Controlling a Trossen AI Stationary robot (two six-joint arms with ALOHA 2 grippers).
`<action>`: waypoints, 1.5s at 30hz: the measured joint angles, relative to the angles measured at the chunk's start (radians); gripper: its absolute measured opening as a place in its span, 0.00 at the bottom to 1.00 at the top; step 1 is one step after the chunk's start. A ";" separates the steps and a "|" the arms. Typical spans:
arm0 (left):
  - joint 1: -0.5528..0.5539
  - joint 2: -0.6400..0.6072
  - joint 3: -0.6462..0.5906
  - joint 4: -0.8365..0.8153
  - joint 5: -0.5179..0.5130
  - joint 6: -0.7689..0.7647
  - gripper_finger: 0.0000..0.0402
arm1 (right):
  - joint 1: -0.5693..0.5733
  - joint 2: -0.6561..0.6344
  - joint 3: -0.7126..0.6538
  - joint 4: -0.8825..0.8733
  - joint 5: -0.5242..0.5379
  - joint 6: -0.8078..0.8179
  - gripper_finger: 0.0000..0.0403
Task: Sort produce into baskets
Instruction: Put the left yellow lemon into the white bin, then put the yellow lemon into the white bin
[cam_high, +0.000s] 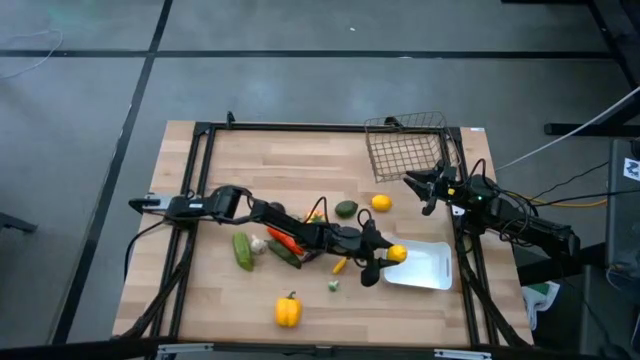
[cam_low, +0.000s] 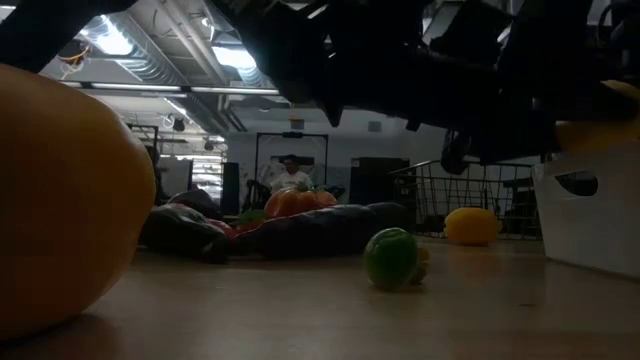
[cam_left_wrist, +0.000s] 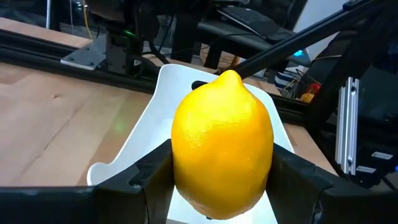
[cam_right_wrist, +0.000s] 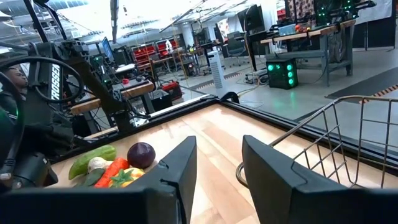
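My left gripper reaches across the table from the left and is shut on a yellow lemon, which hangs over the left end of the white tray. My right gripper waits open at the right, beside the wire basket, with nothing between its fingers. Loose produce lies on the wood: another lemon, a green fruit, a cucumber, a garlic, an orange carrot, a yellow pepper and a small green piece. My left gripper pinches the lemon between its two fingers, one on each side of its belly. The fingers come nearly level from the table's left. The lemon's pointed tip faces away from the gripper, and the lemon is lifted clear above the tray's rim.
The left arm lies over the pile of vegetables at mid-table. In the right wrist view a purple eggplant sits in that pile. A black frame runs round the table's edges. The basket stands in the far right corner, the tray at the near right.
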 joint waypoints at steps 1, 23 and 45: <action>0.000 0.000 0.000 0.000 0.000 -0.001 0.53 | 0.000 0.000 0.000 0.000 0.000 0.000 0.32; 0.010 -0.048 0.000 -0.003 0.005 0.006 0.75 | 0.000 0.000 0.046 -0.003 -0.064 -0.010 0.32; 0.126 -0.497 0.000 -0.804 0.005 0.319 0.75 | 0.000 0.084 0.178 -0.064 -0.231 0.005 0.48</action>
